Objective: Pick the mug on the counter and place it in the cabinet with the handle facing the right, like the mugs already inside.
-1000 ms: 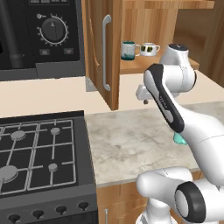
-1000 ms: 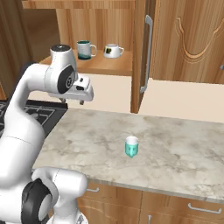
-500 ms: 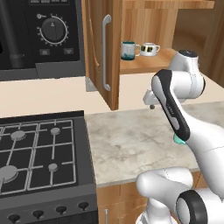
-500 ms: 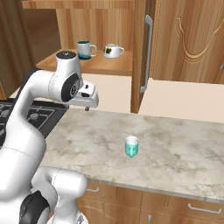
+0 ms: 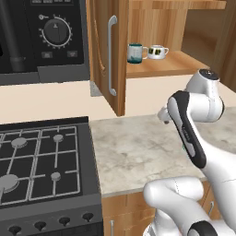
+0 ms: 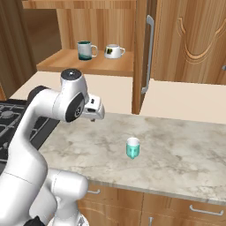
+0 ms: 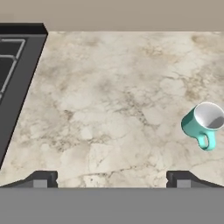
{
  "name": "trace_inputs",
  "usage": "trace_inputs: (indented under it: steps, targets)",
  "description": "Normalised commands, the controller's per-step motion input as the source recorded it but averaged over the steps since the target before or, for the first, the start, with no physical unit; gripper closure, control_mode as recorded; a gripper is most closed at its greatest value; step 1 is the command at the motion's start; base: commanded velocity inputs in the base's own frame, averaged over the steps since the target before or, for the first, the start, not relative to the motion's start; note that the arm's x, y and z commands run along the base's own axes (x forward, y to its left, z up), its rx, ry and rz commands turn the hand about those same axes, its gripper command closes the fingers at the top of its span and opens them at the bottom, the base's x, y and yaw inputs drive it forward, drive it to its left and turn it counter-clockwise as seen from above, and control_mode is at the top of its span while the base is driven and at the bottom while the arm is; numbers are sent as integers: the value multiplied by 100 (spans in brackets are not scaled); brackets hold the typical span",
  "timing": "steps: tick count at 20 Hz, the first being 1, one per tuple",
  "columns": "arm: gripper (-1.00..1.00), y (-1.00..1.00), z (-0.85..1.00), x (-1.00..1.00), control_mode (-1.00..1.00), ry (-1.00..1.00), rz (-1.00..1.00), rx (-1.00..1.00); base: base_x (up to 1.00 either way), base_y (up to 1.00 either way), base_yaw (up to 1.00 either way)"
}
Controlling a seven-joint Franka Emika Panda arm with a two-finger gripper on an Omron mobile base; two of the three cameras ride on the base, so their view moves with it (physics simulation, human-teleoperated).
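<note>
The small mint mug (image 6: 133, 147) stands upright on the marbled counter (image 6: 176, 154), well apart from the hand. In the hand view the mug (image 7: 203, 123) sits at the right edge, its loop handle (image 7: 204, 141) pointing toward the bottom of the view. My gripper (image 6: 93, 117) hangs above the counter to the mug's left, and it also shows past the arm's elbow (image 5: 164, 116). Its fingertips (image 7: 41, 179) stand wide apart with nothing between them. The open cabinet (image 6: 62, 62) holds a dark teal mug (image 6: 84, 50) and a white banded mug (image 6: 114, 51) on its shelf.
The cabinet door (image 6: 143, 53) stands open with its silver bar handle (image 5: 110, 55) facing out. A black gas stove (image 5: 41, 156) borders the counter on the left, and its edge (image 7: 13, 65) shows in the hand view. An oven panel with a dial (image 5: 55, 32) is at the upper left.
The arm has swung down and to the right over the counter, bringing the hand lower and closer to the mint mug. The mug has not moved.
</note>
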Motion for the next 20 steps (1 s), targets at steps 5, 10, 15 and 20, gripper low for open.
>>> trace_inputs:
  steps: [5,10,15,20]
  targets:
    - [-100,-23,-34,0,-100,-2,0,0,0,0,0]
    - [-100,-25,-27,0,-100,-1,0,0,0,0,0]
    - [-100,-27,-30,0,-100,0,0,0,0,0,0]
    - [-100,-27,-29,0,-100,0,0,0,0,0,0]
